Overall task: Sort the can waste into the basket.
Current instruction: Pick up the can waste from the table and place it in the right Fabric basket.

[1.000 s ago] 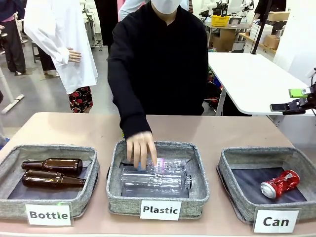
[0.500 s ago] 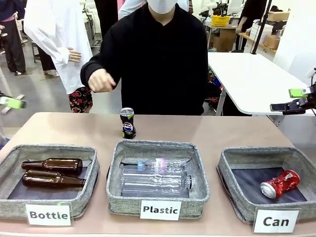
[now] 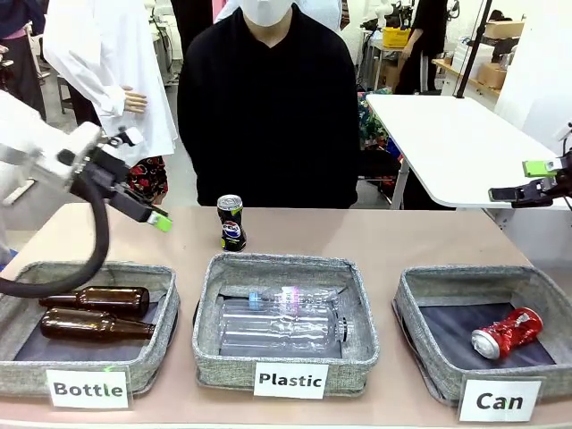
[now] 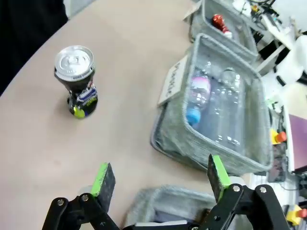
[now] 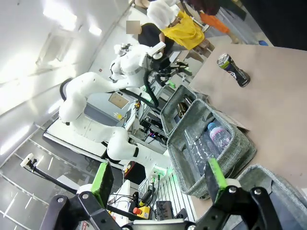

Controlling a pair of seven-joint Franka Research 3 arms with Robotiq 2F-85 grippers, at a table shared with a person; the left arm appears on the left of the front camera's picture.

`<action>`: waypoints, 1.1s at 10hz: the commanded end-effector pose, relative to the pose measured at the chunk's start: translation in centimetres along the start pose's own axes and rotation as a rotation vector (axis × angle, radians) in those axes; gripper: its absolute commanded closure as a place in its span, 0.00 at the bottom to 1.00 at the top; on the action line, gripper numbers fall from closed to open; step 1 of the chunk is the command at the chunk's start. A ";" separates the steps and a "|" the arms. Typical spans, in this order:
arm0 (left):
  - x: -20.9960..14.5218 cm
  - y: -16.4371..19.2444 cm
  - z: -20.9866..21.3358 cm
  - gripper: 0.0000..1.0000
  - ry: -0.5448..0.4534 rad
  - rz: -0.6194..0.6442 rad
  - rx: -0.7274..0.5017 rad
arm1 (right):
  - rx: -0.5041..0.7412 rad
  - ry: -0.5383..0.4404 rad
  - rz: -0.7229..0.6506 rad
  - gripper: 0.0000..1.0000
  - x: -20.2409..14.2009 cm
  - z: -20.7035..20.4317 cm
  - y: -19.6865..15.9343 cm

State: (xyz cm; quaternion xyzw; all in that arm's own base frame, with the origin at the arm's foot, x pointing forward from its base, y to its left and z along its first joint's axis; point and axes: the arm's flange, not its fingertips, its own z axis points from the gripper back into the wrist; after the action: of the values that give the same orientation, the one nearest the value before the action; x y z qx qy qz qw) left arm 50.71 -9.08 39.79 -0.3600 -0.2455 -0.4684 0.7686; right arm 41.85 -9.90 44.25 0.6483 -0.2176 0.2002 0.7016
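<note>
partly cut off at right, the basket [image 3: 465, 284] holds the red can [image 3: 507, 332].

white table [image 3: 456, 143] far right, yellow crate [image 3: 399, 37] beyond

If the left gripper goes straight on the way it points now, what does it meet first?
Probably the bare table, between the Pepsi can and the Plastic basket; depth is unclear.
</note>
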 end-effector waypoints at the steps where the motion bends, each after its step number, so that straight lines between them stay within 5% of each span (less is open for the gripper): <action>1: 0.3 2.9 -3.8 0.00 -0.062 -0.113 -0.009 | 0.015 -0.020 0.008 0.00 0.2 0.0 0.2; 2: 1.0 4.4 -5.8 0.00 -0.115 -0.087 0.038 | 0.015 -0.020 0.008 0.00 0.2 0.0 0.2; 3: 0.2 1.3 -2.1 0.00 -0.010 -0.044 0.002 | 0.015 -0.020 0.008 0.00 0.2 0.0 0.2; 4: 0.2 1.3 -2.1 0.00 -0.010 -0.044 0.002 | 0.015 -0.020 0.008 0.00 0.2 0.0 0.2; 7: 0.9 5.6 -7.7 0.00 -0.039 -0.145 0.139 | 0.015 -0.020 0.008 0.00 0.2 0.0 0.2; 11: -0.1 8.8 -9.0 0.00 -0.149 -0.254 0.133 | 0.015 -0.020 0.008 0.00 0.2 0.0 0.2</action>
State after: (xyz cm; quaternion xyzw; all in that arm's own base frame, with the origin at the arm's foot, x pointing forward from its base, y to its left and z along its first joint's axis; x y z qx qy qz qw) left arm 58.42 -13.70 32.09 -0.2910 -0.3533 -0.5145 0.7251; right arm 41.85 -9.91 44.24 0.6483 -0.2177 0.2000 0.7016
